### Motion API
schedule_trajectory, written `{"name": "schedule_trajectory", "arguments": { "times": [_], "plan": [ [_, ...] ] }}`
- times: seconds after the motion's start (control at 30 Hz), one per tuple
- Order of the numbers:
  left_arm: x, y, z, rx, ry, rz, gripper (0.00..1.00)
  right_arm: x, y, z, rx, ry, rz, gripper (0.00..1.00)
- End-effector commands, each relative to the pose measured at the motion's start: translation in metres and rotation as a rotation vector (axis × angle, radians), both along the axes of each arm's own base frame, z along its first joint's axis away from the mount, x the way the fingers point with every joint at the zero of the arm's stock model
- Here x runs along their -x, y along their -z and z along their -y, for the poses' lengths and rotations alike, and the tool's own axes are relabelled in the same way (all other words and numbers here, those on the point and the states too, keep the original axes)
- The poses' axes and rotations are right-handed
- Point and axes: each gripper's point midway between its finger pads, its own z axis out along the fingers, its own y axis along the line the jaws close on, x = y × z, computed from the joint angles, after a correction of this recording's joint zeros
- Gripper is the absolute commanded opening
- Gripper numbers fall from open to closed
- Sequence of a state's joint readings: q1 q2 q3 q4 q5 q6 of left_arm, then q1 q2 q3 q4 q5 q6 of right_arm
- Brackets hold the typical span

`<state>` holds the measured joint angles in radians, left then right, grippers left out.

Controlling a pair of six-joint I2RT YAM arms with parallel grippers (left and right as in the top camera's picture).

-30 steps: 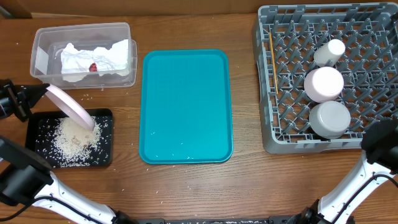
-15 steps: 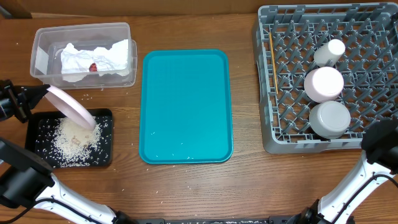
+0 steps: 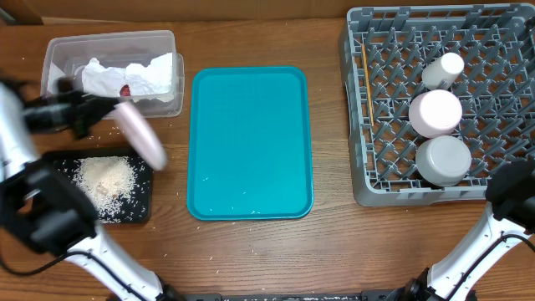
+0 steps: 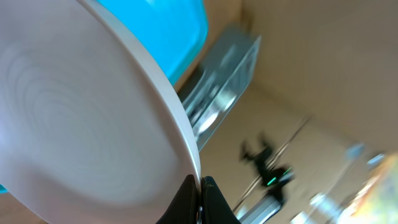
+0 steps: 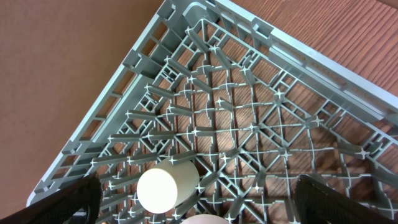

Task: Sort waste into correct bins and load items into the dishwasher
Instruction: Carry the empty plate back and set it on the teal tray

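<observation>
My left gripper (image 3: pixel 94 107) is shut on the rim of the round pale pink plate (image 3: pixel 140 134), held tilted above the right edge of the black tray (image 3: pixel 142 209). In the left wrist view the plate (image 4: pixel 81 106) fills the left side, pinched between my fingers (image 4: pixel 200 186). A heap of rice grains (image 3: pixel 104 177) lies in the black tray. The clear tub (image 3: pixel 171 42) holds the crumpled napkin (image 3: pixel 125 75) and red sachet (image 3: pixel 124 89). The grey rack (image 3: pixel 376 180) holds the white cup (image 3: pixel 443 69), pink saucer (image 3: pixel 435 112), pale bowl (image 3: pixel 442 160) and chopsticks (image 3: pixel 366 75). My right gripper (image 5: pixel 193 218) is open near the rack (image 5: pixel 249 118).
The teal serving tray (image 3: pixel 249 142) lies between the bins and the rack. Loose rice grains are scattered on the wooden table around the black tray (image 3: pixel 125 127). My left arm (image 3: pixel 50 217) covers the black tray's left part.
My left gripper has swung the plate right, toward the teal tray. The rice stayed in the black tray. The right arm has not moved.
</observation>
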<state>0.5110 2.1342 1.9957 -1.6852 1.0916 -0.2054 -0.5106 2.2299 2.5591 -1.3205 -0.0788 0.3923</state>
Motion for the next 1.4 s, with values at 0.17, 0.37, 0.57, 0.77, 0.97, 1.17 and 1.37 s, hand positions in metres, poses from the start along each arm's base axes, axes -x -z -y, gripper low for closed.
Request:
{"name": "schedule_trajectory", "arguments": {
  "times": [0.17,0.37,0.57,0.77,0.97,1.17,1.37],
  "plan": [
    [0.018,-0.015,0.174,-0.069,0.427,0.066,0.04,0.003,-0.028,-0.002,0.025,0.002,0.059,1.00],
    [-0.011,0.047,0.229,-0.590,0.437,0.066,0.04,0.003,-0.028,-0.002,0.026,0.002,0.059,1.00],
    [-0.033,0.067,0.225,-1.107,0.323,0.146,0.04,0.003,-0.028,-0.002,0.025,0.002,0.059,1.00],
    [-0.031,0.062,0.243,-1.274,0.331,0.235,0.04,0.003,-0.028,-0.002,0.025,0.002,0.059,1.00],
    [-0.032,0.078,0.250,-1.311,0.353,0.230,0.04,0.003,-0.028,-0.002,0.026,0.002,0.059,1.00],
    [-0.036,0.106,0.253,-1.317,0.389,0.193,0.06,0.003,-0.028,-0.002,0.026,0.002,0.059,1.00],
    [-0.034,0.112,0.259,-1.290,0.406,0.187,0.60,0.003,-0.028,-0.002,0.026,0.002,0.059,1.00]
  ]
}}
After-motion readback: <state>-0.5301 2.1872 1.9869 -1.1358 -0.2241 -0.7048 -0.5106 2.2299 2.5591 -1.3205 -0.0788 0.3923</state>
